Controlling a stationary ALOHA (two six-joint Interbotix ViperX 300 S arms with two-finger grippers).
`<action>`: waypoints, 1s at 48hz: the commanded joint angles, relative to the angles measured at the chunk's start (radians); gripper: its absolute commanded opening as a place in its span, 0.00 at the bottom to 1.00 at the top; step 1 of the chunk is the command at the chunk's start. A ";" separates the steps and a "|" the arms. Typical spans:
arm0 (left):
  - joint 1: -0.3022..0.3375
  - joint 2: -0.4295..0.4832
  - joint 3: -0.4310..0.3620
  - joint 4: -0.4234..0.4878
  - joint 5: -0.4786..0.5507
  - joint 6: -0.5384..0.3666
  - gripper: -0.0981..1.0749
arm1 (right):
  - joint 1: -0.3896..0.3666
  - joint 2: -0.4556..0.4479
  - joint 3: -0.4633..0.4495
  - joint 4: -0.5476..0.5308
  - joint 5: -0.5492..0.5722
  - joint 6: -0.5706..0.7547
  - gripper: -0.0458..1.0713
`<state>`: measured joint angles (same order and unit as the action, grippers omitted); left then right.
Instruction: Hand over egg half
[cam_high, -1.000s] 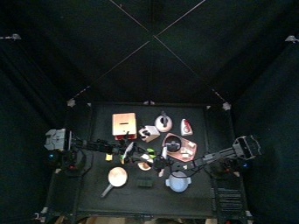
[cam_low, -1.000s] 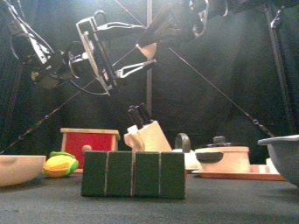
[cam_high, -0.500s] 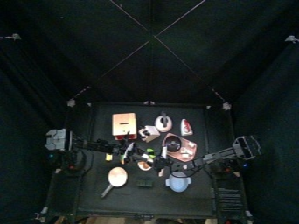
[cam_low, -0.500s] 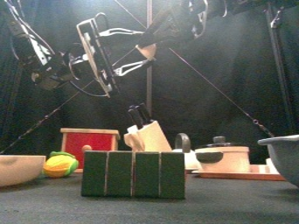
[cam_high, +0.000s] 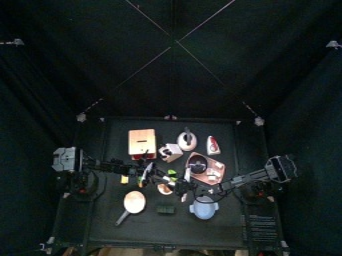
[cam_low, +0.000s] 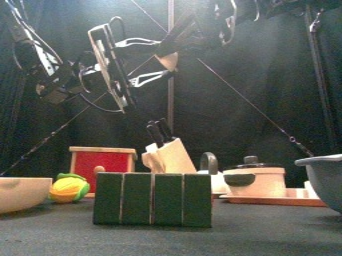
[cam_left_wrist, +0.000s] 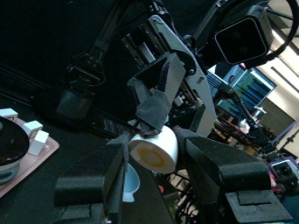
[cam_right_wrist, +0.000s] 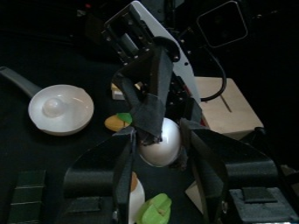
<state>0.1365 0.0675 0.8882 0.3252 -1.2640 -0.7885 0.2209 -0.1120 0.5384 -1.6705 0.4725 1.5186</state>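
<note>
One egg half (cam_left_wrist: 153, 151); two end effectors (cam_left_wrist: 158, 122) (cam_right_wrist: 158, 144).

A green slotted block (cam_low: 152, 199) is seen standing near the desk's front edge. Left of it, a white bowl (cam_low: 23, 193) and a yellow-green toy (cam_low: 68, 186) are found before a red-faced wooden box (cam_low: 102, 160). A lidded pot (cam_low: 254, 179) is placed on a tray towards the right edge.

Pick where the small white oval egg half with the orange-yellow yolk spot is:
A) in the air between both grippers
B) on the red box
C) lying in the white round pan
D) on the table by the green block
A: both wrist views show the egg half between the left gripper and the right gripper, meeting in mid-air.
</note>
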 joint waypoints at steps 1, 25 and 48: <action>0.002 -0.011 -0.021 -0.005 -0.009 0.002 0.68 | -0.002 -0.003 -0.023 0.012 0.000 0.003 0.73; 0.000 -0.014 -0.023 -0.005 -0.009 0.003 0.67 | 0.003 0.003 -0.026 0.054 0.008 0.002 0.92; 0.000 -0.009 -0.021 -0.005 -0.009 0.009 0.67 | 0.037 -0.011 -0.021 0.046 0.074 0.000 0.92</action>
<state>0.1381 0.0675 0.8836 0.3206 -1.2640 -0.7823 0.2531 -0.0951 0.5308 -1.6183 0.5292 1.5171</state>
